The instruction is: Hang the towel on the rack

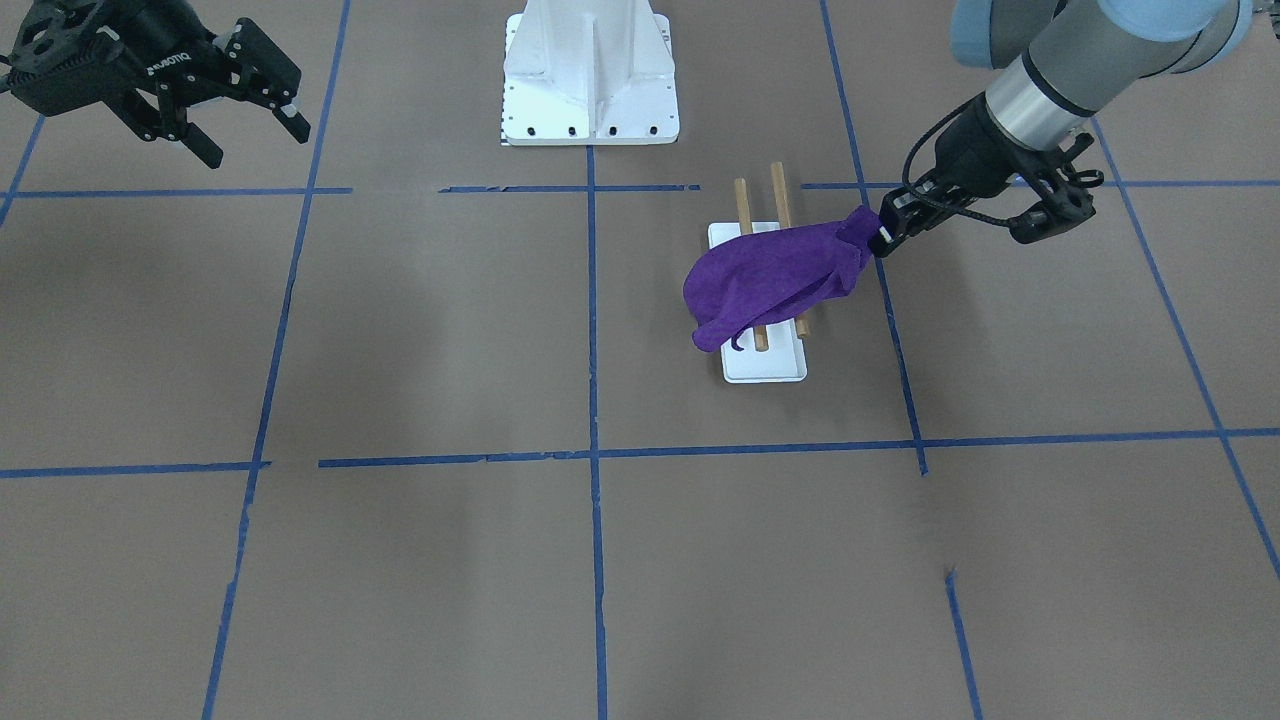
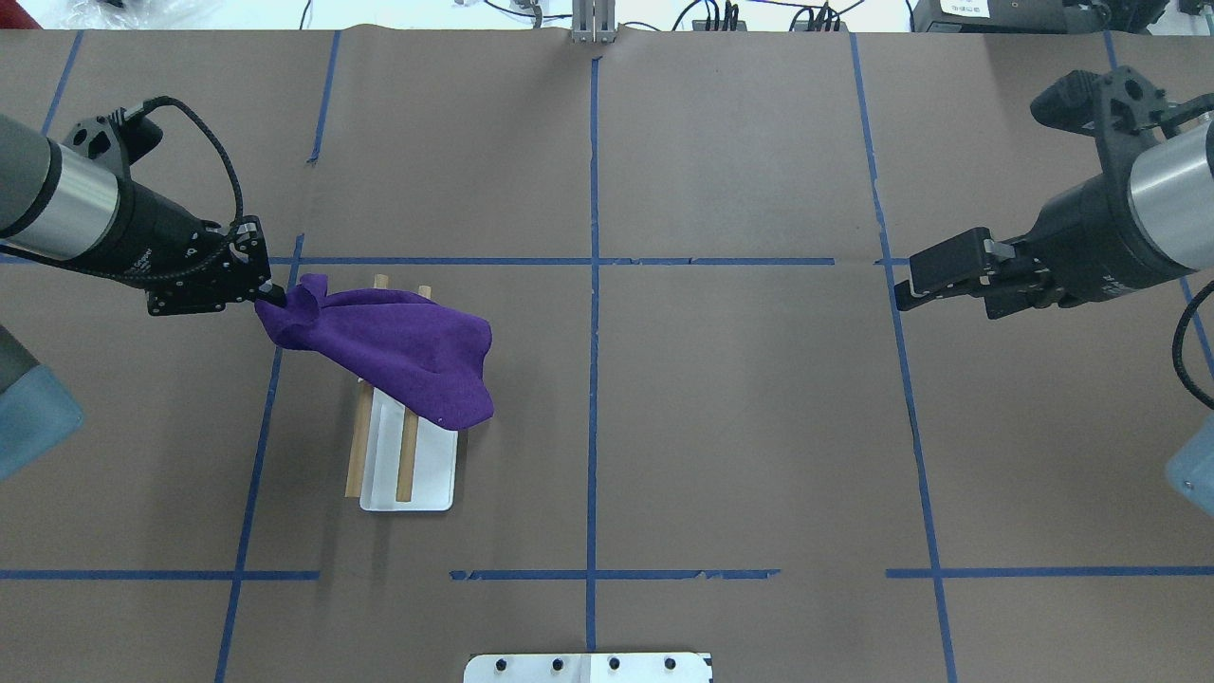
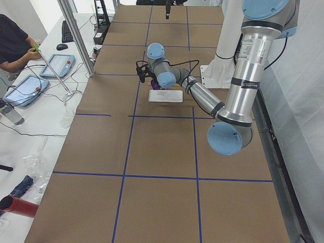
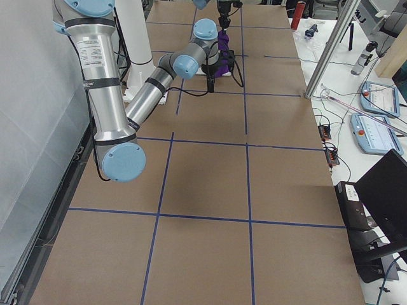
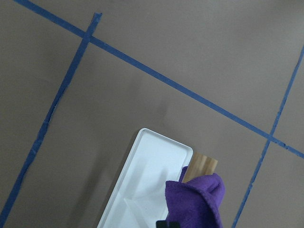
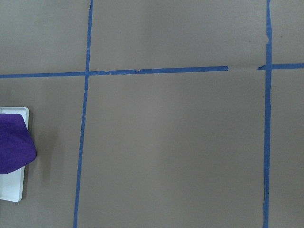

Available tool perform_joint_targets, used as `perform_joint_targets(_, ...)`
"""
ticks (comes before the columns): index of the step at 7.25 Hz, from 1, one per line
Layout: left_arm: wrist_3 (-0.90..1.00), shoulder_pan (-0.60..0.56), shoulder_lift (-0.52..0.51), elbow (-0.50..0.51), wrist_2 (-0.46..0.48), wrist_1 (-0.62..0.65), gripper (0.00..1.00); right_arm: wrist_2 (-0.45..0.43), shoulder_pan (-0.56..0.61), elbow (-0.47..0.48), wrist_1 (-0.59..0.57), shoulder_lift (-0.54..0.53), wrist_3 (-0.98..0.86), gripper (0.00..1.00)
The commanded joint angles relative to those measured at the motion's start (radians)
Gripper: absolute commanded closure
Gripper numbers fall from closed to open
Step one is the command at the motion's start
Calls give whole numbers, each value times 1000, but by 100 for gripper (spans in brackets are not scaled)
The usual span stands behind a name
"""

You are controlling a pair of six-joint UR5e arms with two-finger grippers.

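Left fingers (image 2: 269,296) seemingly tight on towel (image 2: 398,346) over rack (image 2: 425,474); pedestal (image 1: 590,70) nearby.

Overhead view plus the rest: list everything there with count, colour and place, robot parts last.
rack: one, two light-brown dowels over white base, table's left half
towel: one, purple, lying across both dowels, one corner gripped
pedestal: one, white, table's robot-side edge, centre
table: one, brown, blue tape grid
operator: one, dark shirt, at a side desk, exterior left view
left gripper: one, black, fingers shut on the towel's corner
right gripper: one, black, open, empty, over the table's right half
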Motion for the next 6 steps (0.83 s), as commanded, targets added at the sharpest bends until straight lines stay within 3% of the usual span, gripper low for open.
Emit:
perform_joint_targets(1,13,9,8,45,42,0,100,0,2,0,1,-2,1,0)
perform_joint_targets(2,15,18,5,68,60,-2,62,0,2,0,1,0,1,0)
perform_joint_targets(3,16,39,10,79,120,0,15,0,1,0,1,5,2,0)
perform_joint_targets(4,19,46,11,87,151,3,0,0,2,-2,2,3,2,0)
perform_joint_targets(6,176,32,59,66,148,0,0,6,27,-12,5,-73,-25,0)
